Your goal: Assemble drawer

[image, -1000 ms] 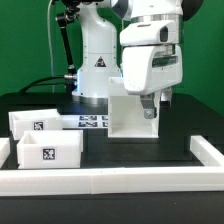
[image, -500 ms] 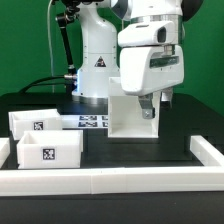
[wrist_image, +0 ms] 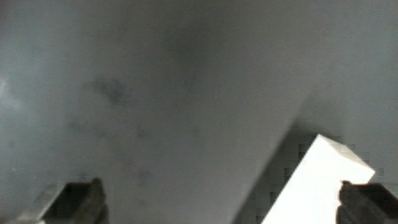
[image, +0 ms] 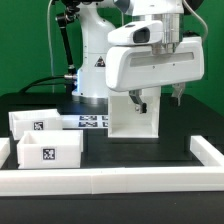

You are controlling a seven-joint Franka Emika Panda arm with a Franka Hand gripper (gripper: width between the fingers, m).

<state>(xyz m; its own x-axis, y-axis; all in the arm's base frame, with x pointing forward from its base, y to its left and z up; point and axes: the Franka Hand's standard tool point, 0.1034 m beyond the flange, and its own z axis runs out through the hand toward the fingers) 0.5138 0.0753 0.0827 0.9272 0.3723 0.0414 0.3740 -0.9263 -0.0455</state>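
The drawer's large white casing (image: 128,118) stands upright in the middle of the table. Its two shallow trays, each with a tag, sit at the exterior view's left: one behind (image: 35,120) and one in front (image: 47,151). My gripper (image: 158,98) hangs in front of the casing, below its top, near its edge on the exterior view's right, with the hand's broad side facing the camera. The jaws stand wide apart and hold nothing. In the wrist view the gripper (wrist_image: 217,205) shows both dark fingertips (wrist_image: 75,200) far apart, with a blurred grey surface and a white end of the low rim between them.
The marker board (image: 92,122) lies flat between the trays and the casing. A low white rim (image: 110,180) edges the table's front and the exterior view's right side (image: 205,152). The arm's white base (image: 95,60) stands behind the casing.
The hand has turned about its axis, so its broad side now faces the camera. The casing and trays have not moved.
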